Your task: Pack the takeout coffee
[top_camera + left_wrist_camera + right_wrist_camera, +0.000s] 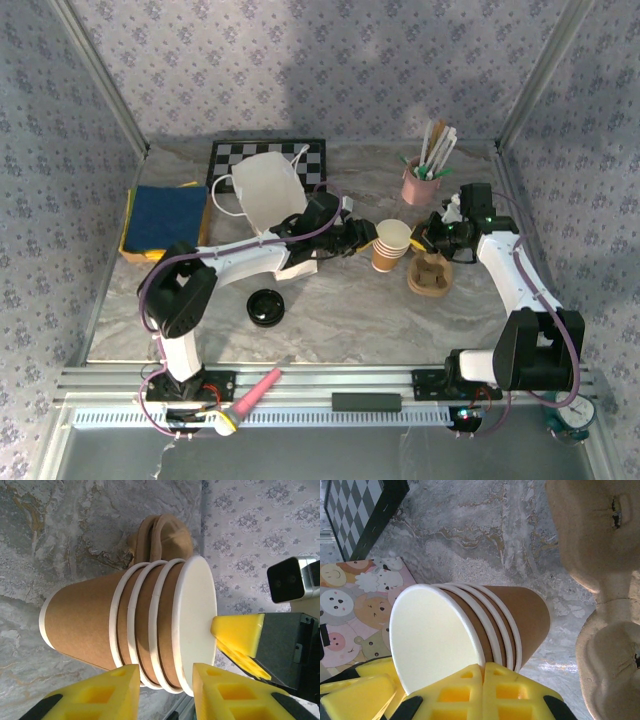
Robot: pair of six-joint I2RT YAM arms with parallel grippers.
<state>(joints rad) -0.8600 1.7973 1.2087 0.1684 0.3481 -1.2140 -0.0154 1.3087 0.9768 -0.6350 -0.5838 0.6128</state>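
1. A stack of four nested tan-brown paper cups (389,258) stands upright on the grey marble-patterned table (340,335).
2. The takeout coffee (435,640), a tan-brown paper cup with a white inside and a rolled rim, is the topmost cup of that stack. It has no lid and is seated in the cup below it.
3. The right gripper (483,670) reaches the stack from its right. Its yellow jaws are clenched together on the takeout coffee's rim wall.
4. The left gripper (166,672) meets the stack from its left. Its yellow jaws stand partly apart, with the stack's rolled rims lying in the gap between them. Whether they press on the rims cannot be told.
5. A tan moulded-pulp cup carrier (430,278) sits just beside the stack, on its right and nearer the arm bases.
6. A flat round black lid (266,307) lies well to the left of the stack, on the near side.
7. A pink cup of stirrers (420,186) stands behind the stack, slightly to the right.
8. A white paper bag (262,195) stands to the left of the stack and further back.
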